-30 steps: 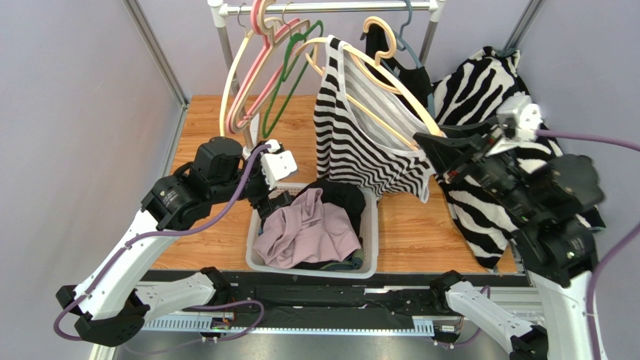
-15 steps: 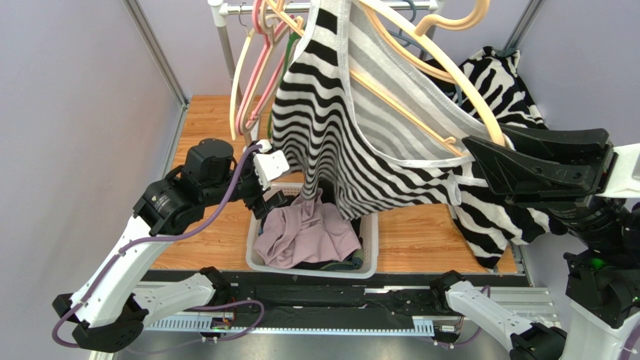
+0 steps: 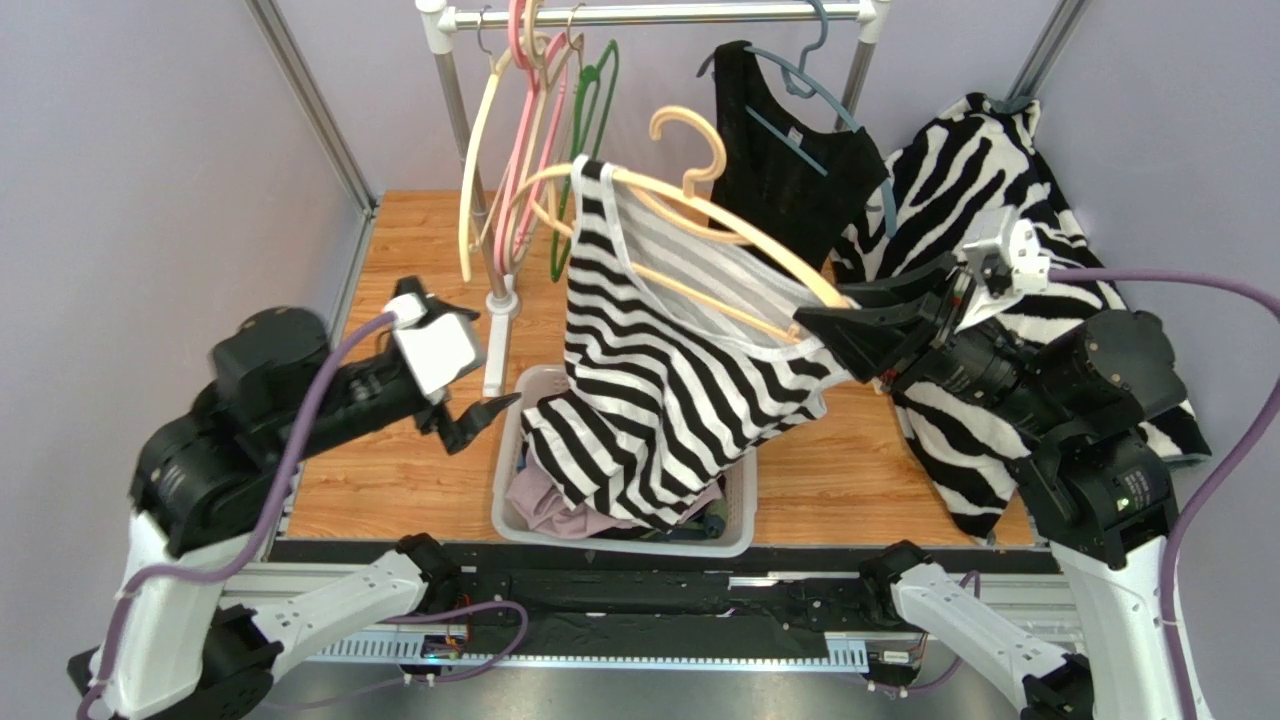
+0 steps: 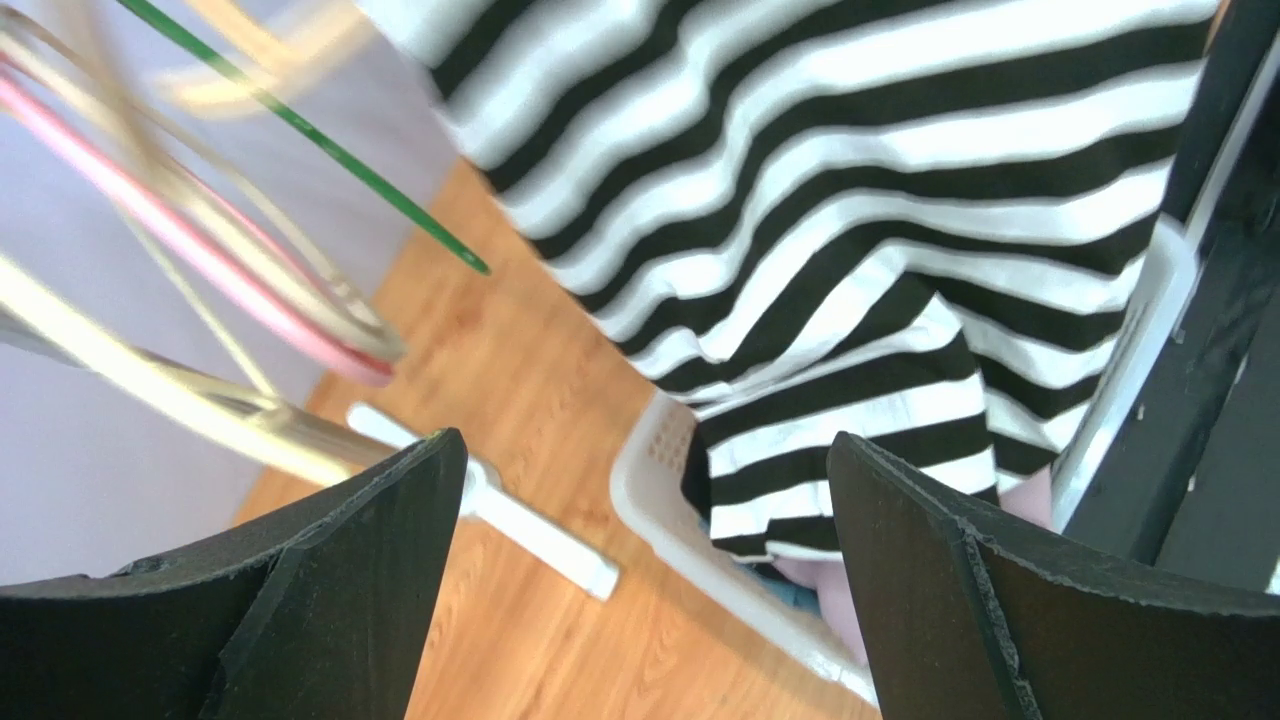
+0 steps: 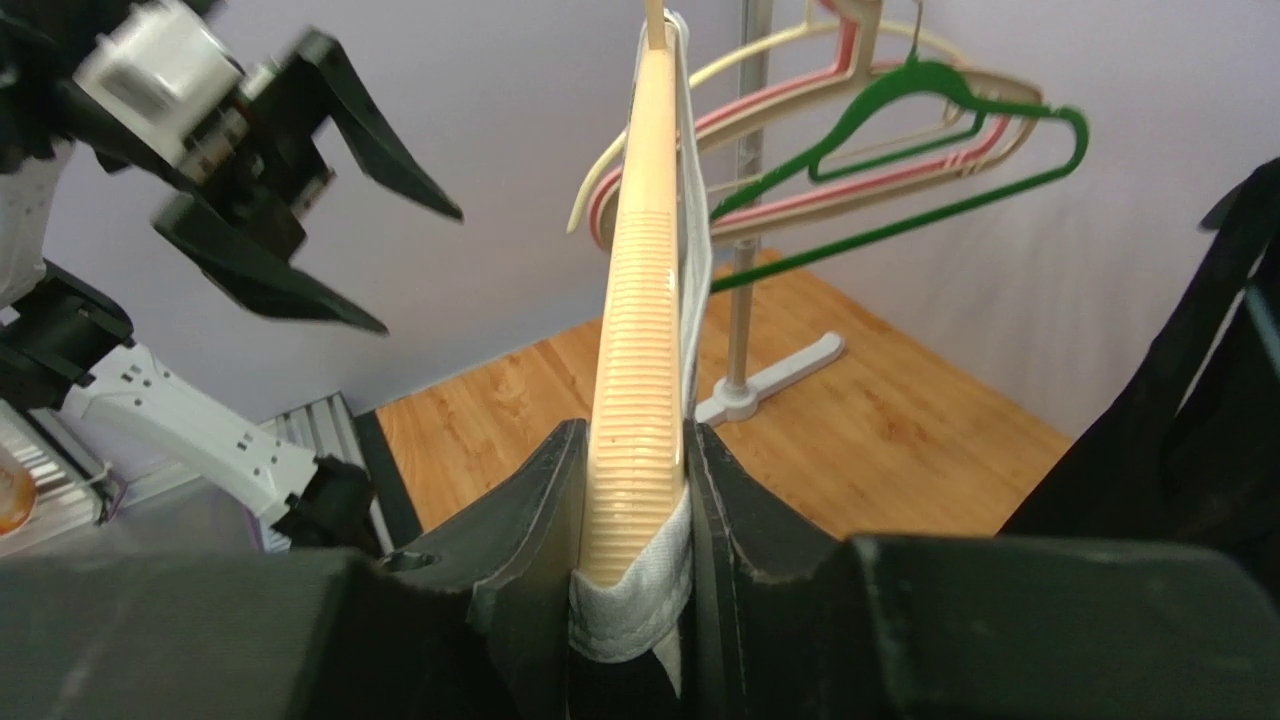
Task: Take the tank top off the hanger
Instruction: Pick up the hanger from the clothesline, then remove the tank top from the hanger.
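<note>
The right gripper (image 3: pixel 830 320) is pinched on the shoulder end of the cream hanger (image 5: pixel 636 375). Its two fingers press the ribbed arm from either side, and the white-bound edge of the tank top (image 3: pixel 661 375) is caught in the same grip. From there the hanger runs up and away from the fingers, lifted off the rail (image 3: pixel 661 12) and tilted. The black-and-white striped tank top is still threaded on it. The fabric falls below and to the left of the right gripper, and its lower hem drapes into the white basket (image 3: pixel 624 543).

The left gripper (image 3: pixel 484 423) is spread wide and holds nothing. It hangs just outside the basket's left wall, above the wooden table (image 3: pixel 842 480). The striped hem lies ahead of its fingertips and a little to their right, apart from them. In the left wrist view the basket rim and the foot of the rack show between the open fingers.

A pink garment (image 3: pixel 538 503) shows in the basket under the stripes. Past the tip of the held hanger, a green hanger (image 5: pixel 906 78) and some pink and cream ones hang on the rail. Behind the right gripper hangs a black top (image 3: pixel 789 165), and a zebra-print garment (image 3: pixel 977 180) hangs beside the arm.
</note>
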You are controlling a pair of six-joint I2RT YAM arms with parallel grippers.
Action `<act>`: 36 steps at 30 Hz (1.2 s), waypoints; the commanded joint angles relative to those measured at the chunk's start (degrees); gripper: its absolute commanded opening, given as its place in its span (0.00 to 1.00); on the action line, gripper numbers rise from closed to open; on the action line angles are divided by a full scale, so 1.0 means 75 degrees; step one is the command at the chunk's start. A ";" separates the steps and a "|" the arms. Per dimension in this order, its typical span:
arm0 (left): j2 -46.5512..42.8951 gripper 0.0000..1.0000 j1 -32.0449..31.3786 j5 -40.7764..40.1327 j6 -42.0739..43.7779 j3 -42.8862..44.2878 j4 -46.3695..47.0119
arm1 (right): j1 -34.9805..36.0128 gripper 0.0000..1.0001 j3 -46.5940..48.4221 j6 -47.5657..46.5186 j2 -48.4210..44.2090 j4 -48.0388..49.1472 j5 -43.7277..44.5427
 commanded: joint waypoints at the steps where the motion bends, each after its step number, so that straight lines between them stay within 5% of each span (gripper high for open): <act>1: -0.0805 0.99 0.0046 0.0377 -0.1005 -0.0083 0.0731 | 0.0025 0.00 -0.0495 -0.0162 -0.0761 0.0265 -0.0705; 12: 0.0294 0.99 0.0046 0.1502 -0.2661 0.0006 0.1729 | 0.0025 0.00 -0.1211 -0.0010 -0.1512 -0.0075 -0.1305; 26: 0.1338 0.91 0.0140 0.2382 -0.3096 0.0747 0.1964 | 0.0025 0.00 -0.1492 -0.0491 -0.1677 -0.0286 -0.1024; 32: 0.1782 0.75 0.0151 0.2616 -0.3552 0.0875 0.2152 | 0.0025 0.00 -0.1855 -0.0280 -0.1746 0.0018 -0.1000; 36: 0.2192 0.51 0.0151 0.2780 -0.3810 0.1086 0.2292 | 0.0013 0.00 -0.1915 -0.0291 -0.1817 0.0066 -0.0883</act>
